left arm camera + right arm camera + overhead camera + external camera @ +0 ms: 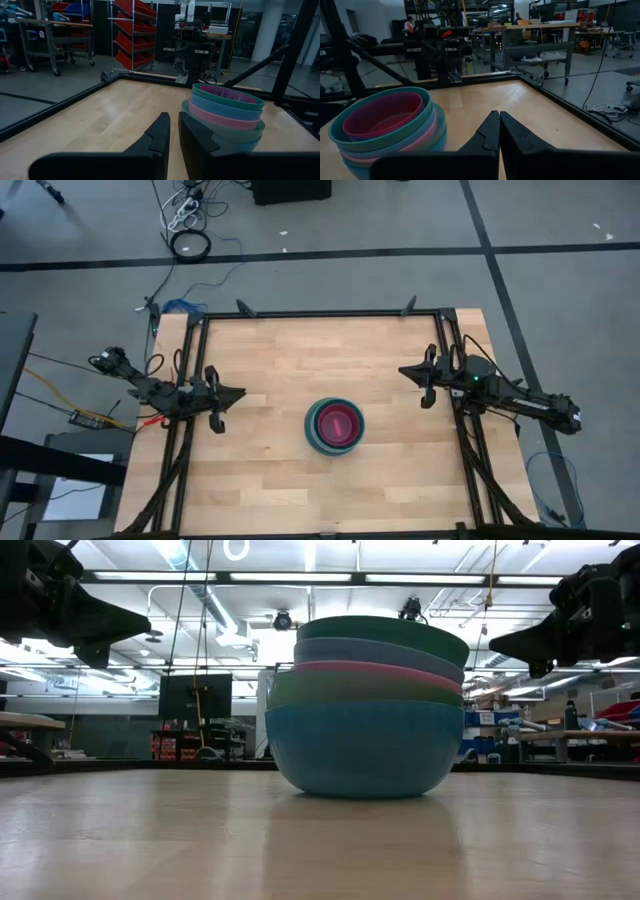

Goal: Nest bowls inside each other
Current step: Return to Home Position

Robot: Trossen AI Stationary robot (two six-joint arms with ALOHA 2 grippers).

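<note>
High view: bowl stack (335, 427) on wooden table (270, 350); left claw (240, 392), right claw (403, 370) closed

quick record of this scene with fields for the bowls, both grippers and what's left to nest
bowls: one nested stack on the table, near its middle
order, bottom up: blue bowl, green bowl, pink bowl, light blue bowl, teal bowl
innermost seen: magenta-red bowl
left to nest: no loose bowl in view
left gripper: shut, empty, by the left edge
right gripper: shut, empty, by the right edge
</note>
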